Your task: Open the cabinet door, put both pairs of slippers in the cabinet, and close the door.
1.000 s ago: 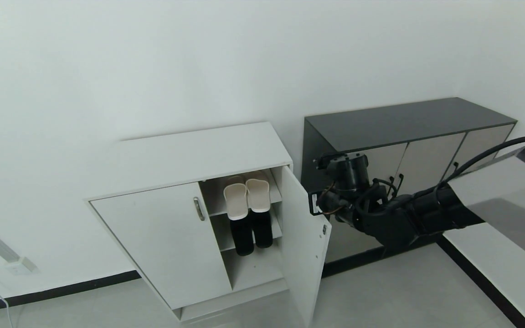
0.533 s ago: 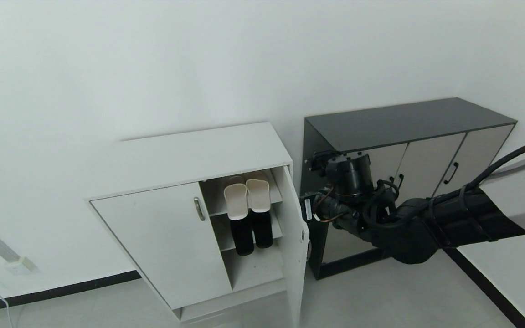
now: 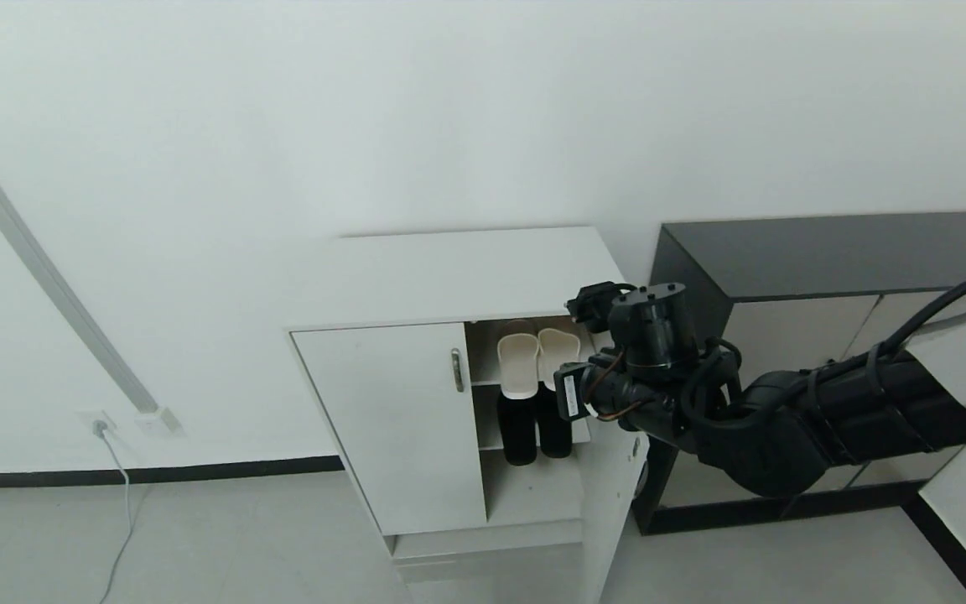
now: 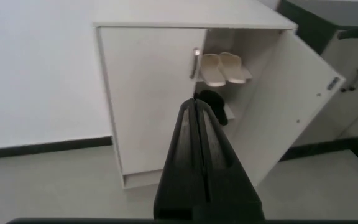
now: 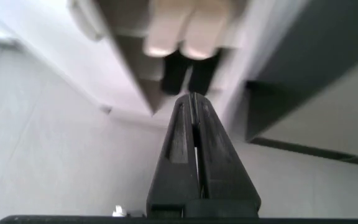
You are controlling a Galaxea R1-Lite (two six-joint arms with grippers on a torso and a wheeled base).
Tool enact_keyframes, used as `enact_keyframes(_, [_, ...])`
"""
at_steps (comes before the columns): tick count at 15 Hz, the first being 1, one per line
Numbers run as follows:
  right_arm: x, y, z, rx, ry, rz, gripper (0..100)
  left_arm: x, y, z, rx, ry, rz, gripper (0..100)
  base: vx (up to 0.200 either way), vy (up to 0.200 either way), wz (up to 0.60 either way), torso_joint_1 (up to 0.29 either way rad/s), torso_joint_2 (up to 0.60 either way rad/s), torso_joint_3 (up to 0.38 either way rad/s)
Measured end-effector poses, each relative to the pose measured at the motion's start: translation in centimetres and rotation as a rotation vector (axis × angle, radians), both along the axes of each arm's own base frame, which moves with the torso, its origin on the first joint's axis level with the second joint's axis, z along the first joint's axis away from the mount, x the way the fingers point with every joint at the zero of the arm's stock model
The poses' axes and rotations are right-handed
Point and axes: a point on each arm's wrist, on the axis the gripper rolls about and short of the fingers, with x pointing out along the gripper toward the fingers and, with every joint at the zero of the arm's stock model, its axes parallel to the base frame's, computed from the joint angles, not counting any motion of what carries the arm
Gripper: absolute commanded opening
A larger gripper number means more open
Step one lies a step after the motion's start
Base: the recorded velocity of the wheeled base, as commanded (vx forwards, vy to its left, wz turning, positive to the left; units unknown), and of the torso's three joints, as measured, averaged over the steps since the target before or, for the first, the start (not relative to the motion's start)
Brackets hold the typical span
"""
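Head view: cabinet door (image 3: 617,503) ajar — beige slippers (image 3: 537,361) above black slippers (image 3: 537,432); left hand (image 4: 196,102), right hand (image 5: 193,96) closed.

Cabinet (image 3: 466,277): white, against the wall.
Left door (image 3: 391,419): shut, with a metal handle (image 3: 455,370) at its inner edge.
Right door (image 3: 617,503): swung open, seen nearly edge-on.
Upper shelf: beige slippers (image 3: 521,365), side by side, overhanging the front edge.
Shelf below: black slippers (image 3: 519,436), directly beneath the beige pair.
Right arm (image 3: 701,411): black, its wrist in front of the opening's right side, above the open door.
Dark cabinet (image 3: 835,252): just right of the white one.
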Motion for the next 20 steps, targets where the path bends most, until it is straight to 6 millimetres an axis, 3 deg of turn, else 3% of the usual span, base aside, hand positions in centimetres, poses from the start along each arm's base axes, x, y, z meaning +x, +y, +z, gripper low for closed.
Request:
enact_keyframes(3, [0.1,-0.6,0.1,-0.028,-0.007,-0.01,0,0.0,0.0,0.0,0.0,0.001,0.0,0,0.0,0.0,0.0,0.0,0.0,0.0])
enact_keyframes(10, [1.5,-4.9,-0.2,-0.196,0.042,-0.204,0,0.0,0.0,0.0,0.0,0.001,0.0,0,0.0,0.0,0.0,0.0,0.0,0.0])
enact_keyframes(16, [2.2,-6.9,-2.8,-0.247,0.109,-0.274,0,0.0,0.0,0.0,0.001,0.001,0.0,0,0.0,0.0,0.0,0.0,0.0,0.0])
enact_keyframes(20, [3.3,-7.0,-4.4,-0.237,0.108,-0.28,0,0.0,0.0,0.0,0.001,0.001,-0.001,0,0.0,0.0,0.0,0.0,0.0,0.0])
